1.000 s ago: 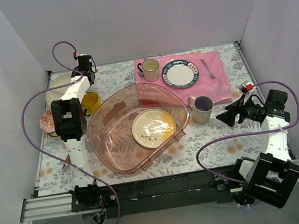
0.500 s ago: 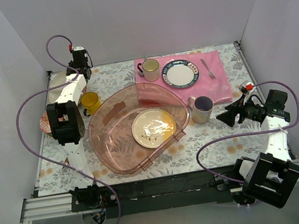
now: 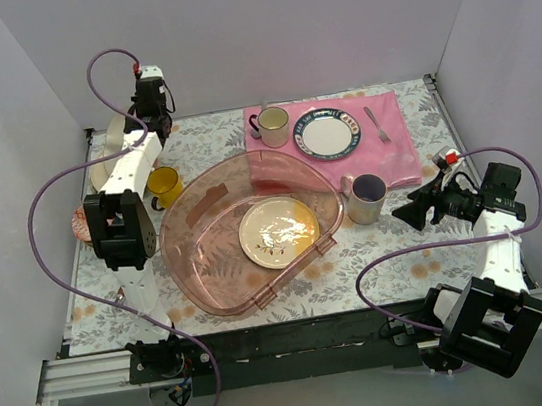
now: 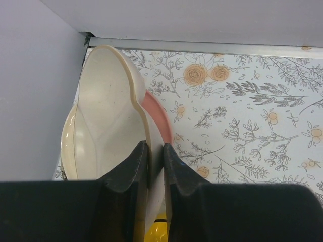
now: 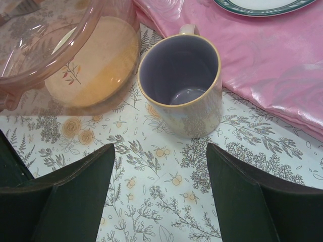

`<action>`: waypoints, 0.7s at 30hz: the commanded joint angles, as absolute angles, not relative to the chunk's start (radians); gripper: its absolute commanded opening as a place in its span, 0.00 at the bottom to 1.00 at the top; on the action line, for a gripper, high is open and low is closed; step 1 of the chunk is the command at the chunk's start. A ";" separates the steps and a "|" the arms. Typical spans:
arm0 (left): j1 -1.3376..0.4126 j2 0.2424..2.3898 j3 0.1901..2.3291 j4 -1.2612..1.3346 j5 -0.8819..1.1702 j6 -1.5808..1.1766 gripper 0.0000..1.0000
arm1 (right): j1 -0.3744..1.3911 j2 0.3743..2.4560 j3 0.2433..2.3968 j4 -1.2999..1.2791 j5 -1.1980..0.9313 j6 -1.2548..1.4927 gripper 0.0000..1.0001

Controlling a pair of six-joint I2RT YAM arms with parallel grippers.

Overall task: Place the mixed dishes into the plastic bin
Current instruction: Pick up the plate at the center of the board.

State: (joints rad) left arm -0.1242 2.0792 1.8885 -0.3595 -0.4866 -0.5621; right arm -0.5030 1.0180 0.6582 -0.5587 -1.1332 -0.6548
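My left gripper (image 4: 155, 148) is shut on the rim of the cream three-section plate (image 4: 106, 121) and holds it tilted on edge above the far left corner; in the top view the gripper (image 3: 142, 128) sits beside the plate (image 3: 104, 166). The yellow mug (image 3: 164, 186) stands just below it. The small red-and-blue bowl (image 3: 82, 222) is at the left edge. The pink plastic bin (image 3: 204, 263) holds the cream floral plate (image 3: 277, 230). The grey mug (image 5: 181, 83) stands right of the bin. My right gripper (image 5: 161, 186) is open and empty, just short of that mug. No mint-green plate shows.
A pink cloth (image 3: 389, 146) at the back right carries a blue-rimmed white plate (image 3: 324, 134), a cream mug (image 3: 272, 125) and a fork (image 3: 376, 124). White walls close in the back and sides. The left arm's purple cable (image 3: 55, 208) loops over the left side.
My left arm has risen and drawn back toward the far wall, lifting the three-section plate off the table and tipping it on edge. The right arm has not moved.
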 commanded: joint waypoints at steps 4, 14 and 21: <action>-0.158 1.858 1.899 -0.209 -0.549 -0.440 0.00 | -0.506 1.000 0.693 -0.571 -1.172 -0.667 0.81; -0.201 1.806 1.875 -0.184 -0.546 -0.390 0.00 | -0.506 0.996 0.693 -0.572 -1.173 -0.667 0.81; -0.262 1.760 1.850 -0.164 -0.545 -0.356 0.00 | -0.506 0.994 0.693 -0.574 -1.175 -0.667 0.81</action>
